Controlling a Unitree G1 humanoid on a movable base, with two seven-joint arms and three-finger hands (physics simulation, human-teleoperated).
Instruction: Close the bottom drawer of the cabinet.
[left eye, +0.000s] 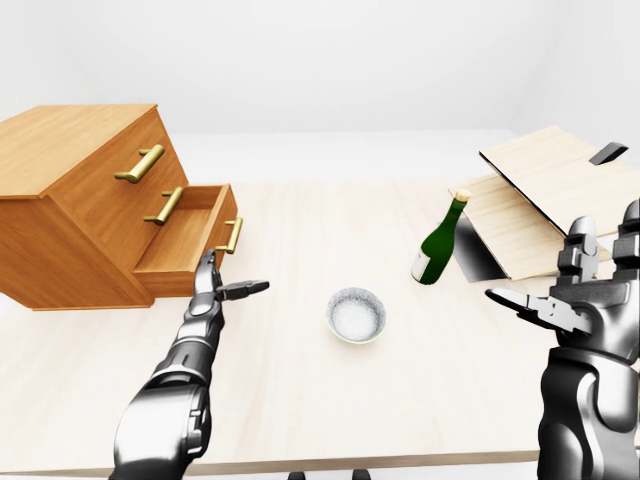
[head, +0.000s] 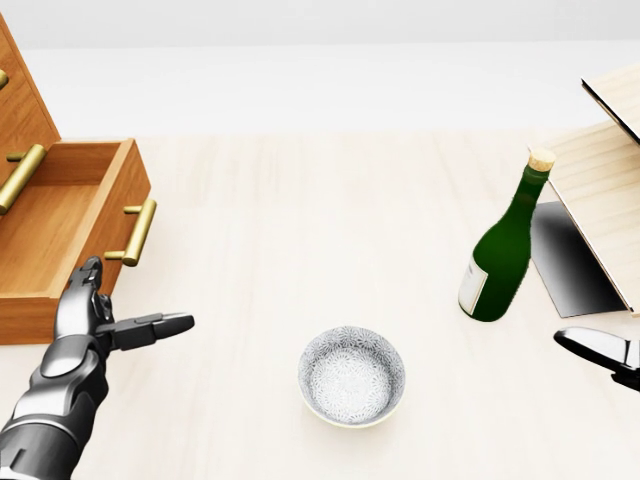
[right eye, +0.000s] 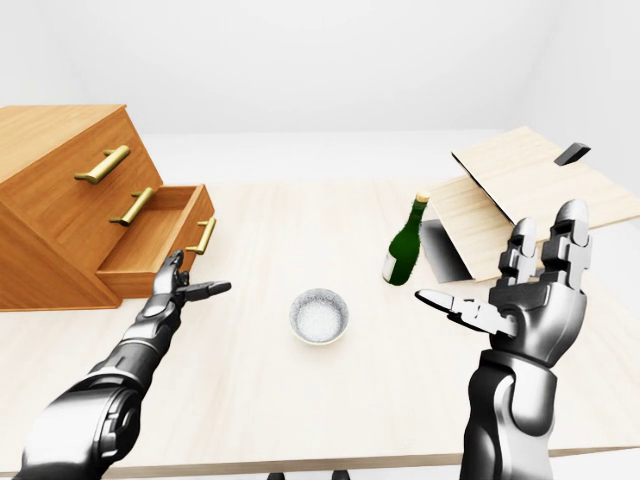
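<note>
A wooden cabinet (left eye: 70, 180) with brass handles stands at the left of the table. Its bottom drawer (left eye: 190, 240) is pulled out, its brass handle (left eye: 232, 236) facing right. My left hand (left eye: 222, 283) is open, fingers spread, just below the drawer's front corner; I cannot tell whether it touches the drawer. It also shows in the head view (head: 115, 315). My right hand (right eye: 525, 295) is open, palm facing left, at the right, holding nothing.
A patterned bowl (left eye: 356, 314) sits mid-table. A green bottle (left eye: 439, 243) stands upright to its right. A light wooden box with an open lid (left eye: 545, 195) lies at the far right. The table's near edge (left eye: 350, 462) runs along the bottom.
</note>
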